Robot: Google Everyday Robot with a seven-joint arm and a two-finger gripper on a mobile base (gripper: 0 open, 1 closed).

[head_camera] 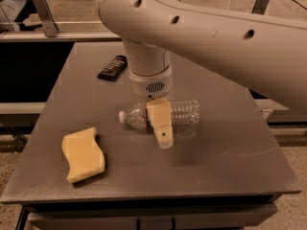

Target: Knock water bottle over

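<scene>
Gripper [164,137] hangs low over grey table [230,147], tan tip in front of bottle's middle. Whether claw is apart or together: cannot tell from this view.

Water bottle [184,111] lies on its side directly behind gripper, white cap toward view-left, clear ribbed body running right. Red band edge shows beside gripper; no lettering legible.

Yellow sponge [82,153] lower left of gripper, well apart. Black remote [112,67] beyond gripper, upper left.

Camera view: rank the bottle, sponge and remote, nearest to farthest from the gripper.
The gripper hangs mid-table.
1. bottle, lying on its side just behind the gripper
2. sponge, front left
3. remote, far left
</scene>
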